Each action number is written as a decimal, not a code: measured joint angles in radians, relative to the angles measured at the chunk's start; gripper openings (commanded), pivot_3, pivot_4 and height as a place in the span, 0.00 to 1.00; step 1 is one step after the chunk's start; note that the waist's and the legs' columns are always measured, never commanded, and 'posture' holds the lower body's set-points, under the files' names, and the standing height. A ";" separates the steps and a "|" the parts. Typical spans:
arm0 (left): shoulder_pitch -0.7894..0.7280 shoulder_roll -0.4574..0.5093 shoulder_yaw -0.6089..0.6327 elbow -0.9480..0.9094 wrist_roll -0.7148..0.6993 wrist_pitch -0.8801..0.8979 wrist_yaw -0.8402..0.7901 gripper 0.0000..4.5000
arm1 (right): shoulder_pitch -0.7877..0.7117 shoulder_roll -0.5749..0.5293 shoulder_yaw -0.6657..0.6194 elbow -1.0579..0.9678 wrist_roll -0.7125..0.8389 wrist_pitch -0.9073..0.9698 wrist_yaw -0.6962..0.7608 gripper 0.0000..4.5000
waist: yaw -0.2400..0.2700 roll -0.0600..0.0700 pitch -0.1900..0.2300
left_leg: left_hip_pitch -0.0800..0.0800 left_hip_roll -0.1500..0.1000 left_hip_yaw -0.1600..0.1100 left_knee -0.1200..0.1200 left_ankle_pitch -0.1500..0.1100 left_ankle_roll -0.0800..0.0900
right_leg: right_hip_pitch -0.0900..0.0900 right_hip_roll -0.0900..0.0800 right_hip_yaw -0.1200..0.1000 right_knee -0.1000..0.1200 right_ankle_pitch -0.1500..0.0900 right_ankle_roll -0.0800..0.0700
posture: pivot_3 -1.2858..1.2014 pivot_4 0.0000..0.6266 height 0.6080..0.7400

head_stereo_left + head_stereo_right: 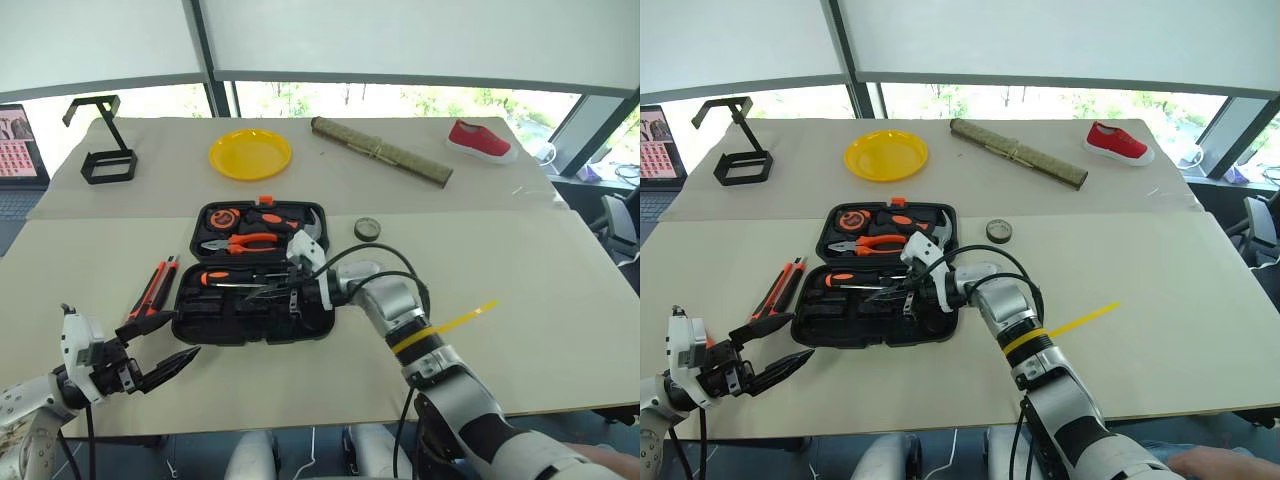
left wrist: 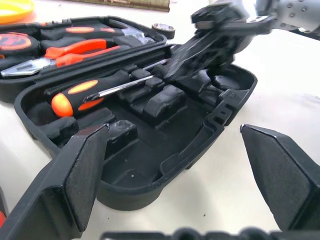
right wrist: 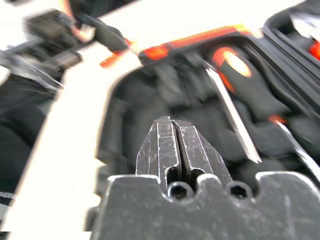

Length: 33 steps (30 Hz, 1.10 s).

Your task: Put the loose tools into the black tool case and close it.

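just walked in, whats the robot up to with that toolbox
It is packing loose tools into the open black tool case. The right claw is shut and empty, over the case's front half, where a screwdriver already lies in a slot. The left claw is open by the case's near left corner. The utility knife lies on the table left of the case, and a small tape roll to its right.
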 measured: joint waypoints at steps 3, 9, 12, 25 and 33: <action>-0.002 0.000 0.000 0.002 0.000 0.000 -0.001 1.00 | -0.003 -0.050 -0.006 -0.083 0.024 0.025 0.004 0.01 | 0.002 0.000 0.000 | 0.000 0.000 -0.001 0.000 0.000 0.000 | 0.001 -0.001 -0.001 -0.001 0.000 0.000 | 0.52 0.24 1.00; -0.027 0.000 -0.014 0.009 0.001 0.000 -0.002 1.00 | -0.021 -0.074 0.019 0.042 -0.059 -0.018 -0.100 0.01 | 0.000 0.000 0.000 | 0.000 -0.001 0.000 0.000 0.000 0.000 | 0.000 0.000 0.000 -0.001 0.000 0.000 | 0.52 0.24 1.00; -0.030 0.000 -0.014 0.010 0.001 0.000 -0.004 1.00 | -0.035 -0.070 0.048 0.094 -0.099 -0.056 -0.117 0.01 | -0.002 0.000 0.000 | -0.001 -0.001 0.001 0.000 0.000 0.000 | 0.000 0.000 0.000 -0.001 0.000 0.000 | 0.52 0.24 1.00; -0.006 0.001 -0.013 0.010 0.001 -0.001 -0.015 1.00 | -0.088 -0.004 0.071 0.209 -0.152 -0.126 -0.171 0.01 | -0.009 0.000 0.000 | 0.006 0.002 0.001 0.000 0.000 0.000 | 0.004 0.003 0.001 0.000 0.001 -0.002 | 0.52 0.24 1.00; 0.003 0.001 -0.013 0.010 0.001 -0.002 -0.014 1.00 | -0.146 0.022 0.076 0.229 -0.162 0.026 -0.186 0.01 | -0.009 0.000 -0.001 | 0.007 0.002 0.001 0.000 0.000 0.000 | 0.004 0.004 0.002 0.001 0.002 -0.003 | 0.52 0.24 1.00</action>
